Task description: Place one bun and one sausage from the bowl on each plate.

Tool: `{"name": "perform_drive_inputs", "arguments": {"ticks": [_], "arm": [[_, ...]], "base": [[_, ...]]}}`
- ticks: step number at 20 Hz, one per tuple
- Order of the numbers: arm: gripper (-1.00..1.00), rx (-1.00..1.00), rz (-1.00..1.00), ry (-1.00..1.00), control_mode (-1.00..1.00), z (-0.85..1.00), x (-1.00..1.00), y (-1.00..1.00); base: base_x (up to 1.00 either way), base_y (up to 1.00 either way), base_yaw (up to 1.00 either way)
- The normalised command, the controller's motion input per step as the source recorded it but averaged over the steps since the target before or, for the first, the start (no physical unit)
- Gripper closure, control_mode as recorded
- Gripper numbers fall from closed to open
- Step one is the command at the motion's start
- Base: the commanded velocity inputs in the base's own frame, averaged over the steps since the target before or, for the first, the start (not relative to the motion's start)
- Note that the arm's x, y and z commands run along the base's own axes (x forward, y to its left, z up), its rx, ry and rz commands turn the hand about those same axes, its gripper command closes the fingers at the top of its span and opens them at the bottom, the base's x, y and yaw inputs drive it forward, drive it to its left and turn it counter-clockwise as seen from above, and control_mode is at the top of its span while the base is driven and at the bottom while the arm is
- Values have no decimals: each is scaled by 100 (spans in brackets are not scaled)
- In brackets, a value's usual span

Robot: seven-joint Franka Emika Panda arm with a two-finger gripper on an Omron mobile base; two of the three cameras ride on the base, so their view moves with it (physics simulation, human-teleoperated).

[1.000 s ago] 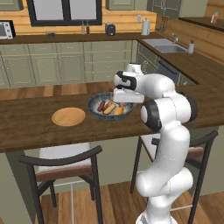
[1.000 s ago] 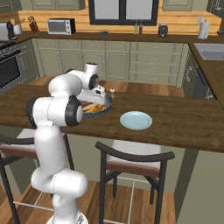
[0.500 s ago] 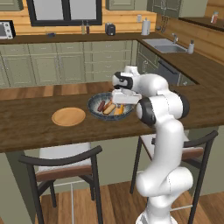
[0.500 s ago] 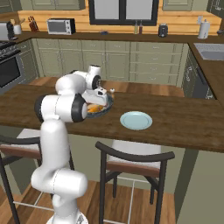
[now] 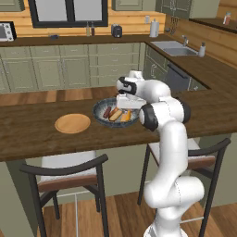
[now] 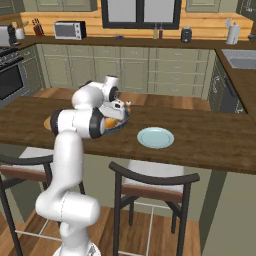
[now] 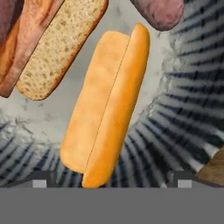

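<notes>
- Looking from the left base view: the white arm reaches over the dark patterned bowl on the wooden counter. One tan wooden plate lies just left of the bowl, bare. Several long pieces of food lie in the bowl; an exact count is hard from here.
- Looking from the right base view: the gripper hangs low over the bowl. One pale blue-green plate sits to the right, also bare.
- Looking from the hand view: a golden bun lies lengthwise between the wide-spread finger tips, which hold nothing. A second, porous bun lies beside it, and a sausage end shows above. The bun is likely light and soft; pinching gently across its middle seems best.
</notes>
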Motion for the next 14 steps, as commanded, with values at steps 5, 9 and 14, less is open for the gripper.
{"name": "perform_drive_inputs", "arguments": {"ticks": [5, 9, 14], "arm": [[-100, 0, 0, 7, -100, -31, 40, 0], [-100, 0, 0, 5, -100, -26, 21, 0], [-100, 0, 0, 4, -100, -23, 16, 0]], "base": [[0, 0, 0], [0, 0, 0], [0, 0, 0]]}}
